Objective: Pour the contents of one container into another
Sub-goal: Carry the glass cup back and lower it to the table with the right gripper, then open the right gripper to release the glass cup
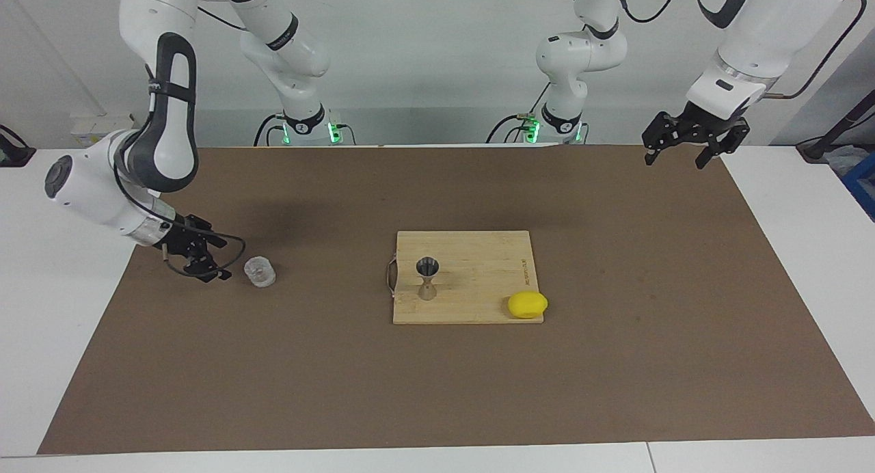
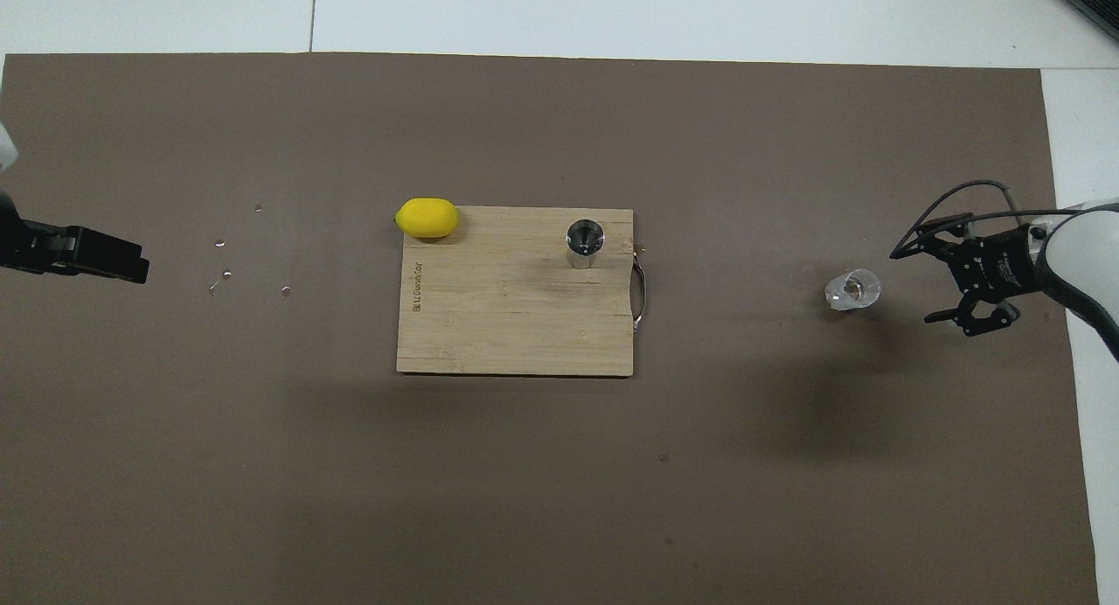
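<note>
The lemon (image 1: 527, 305) lies nearest the facing camera, resting on the corner of the bamboo cutting board (image 1: 478, 281) farthest from me, toward my left arm's end. On the same board, at the end by its metal handle (image 1: 391, 276), the silvery hourglass jigger (image 1: 427, 278) stands upright, open cone up. The clear glass tumbler (image 1: 260, 271) stands upright on the brown mat (image 1: 437, 391), well apart from the board, toward my right arm's end of the table. My right gripper (image 1: 212, 264) sits low just beside the tumbler, fingers spread and pointed at it, not touching the glass. My left gripper (image 1: 683, 148) waits raised over the mat at my left arm's end, its fingers spread too. A few small droplets (image 2: 223, 273) glint on the mat near it.
</note>
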`<state>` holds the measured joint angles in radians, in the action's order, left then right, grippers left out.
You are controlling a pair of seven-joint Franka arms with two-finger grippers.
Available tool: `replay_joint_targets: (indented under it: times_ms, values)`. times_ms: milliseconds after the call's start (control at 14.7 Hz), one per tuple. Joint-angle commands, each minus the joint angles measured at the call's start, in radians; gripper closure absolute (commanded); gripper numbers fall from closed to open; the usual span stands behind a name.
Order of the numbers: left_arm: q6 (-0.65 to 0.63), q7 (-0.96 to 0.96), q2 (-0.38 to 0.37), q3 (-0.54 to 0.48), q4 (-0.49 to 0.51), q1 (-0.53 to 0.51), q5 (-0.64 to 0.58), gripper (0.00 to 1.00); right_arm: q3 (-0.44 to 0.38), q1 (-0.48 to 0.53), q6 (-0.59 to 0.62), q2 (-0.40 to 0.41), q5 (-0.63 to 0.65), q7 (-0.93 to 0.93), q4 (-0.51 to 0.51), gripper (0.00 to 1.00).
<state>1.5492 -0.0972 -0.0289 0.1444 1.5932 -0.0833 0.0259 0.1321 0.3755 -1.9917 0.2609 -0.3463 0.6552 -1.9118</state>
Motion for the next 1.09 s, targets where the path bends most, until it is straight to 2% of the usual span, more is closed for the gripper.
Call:
replay_joint_targets:
  times_ms: [0, 204, 613, 817, 1022]
  values:
    - [0.009, -0.009, -0.017, -0.005, 0.024, 0.004, -0.006, 0.0, 0.004, -0.056, -0.01, -0.049, 0.047, -0.124, -0.013, 0.0]
    - [0.009, -0.009, -0.017, -0.005, 0.024, 0.004, -0.006, 0.0, 0.007, -0.13, 0.002, -0.072, 0.133, -0.192, 0.003, 0.0]
    - [0.009, -0.009, -0.017, -0.005, 0.024, 0.004, -0.004, 0.0, 0.011, -0.277, 0.028, -0.118, 0.176, -0.197, 0.019, 0.0]
    - [0.009, -0.009, -0.017, -0.005, 0.024, 0.004, -0.006, 0.0, 0.014, -0.334, 0.034, -0.153, 0.289, -0.212, 0.042, 0.0]
    - [0.009, -0.009, -0.017, -0.005, 0.024, 0.004, -0.004, 0.0, 0.012, -0.348, 0.132, -0.166, 0.313, -0.213, 0.135, 0.0]
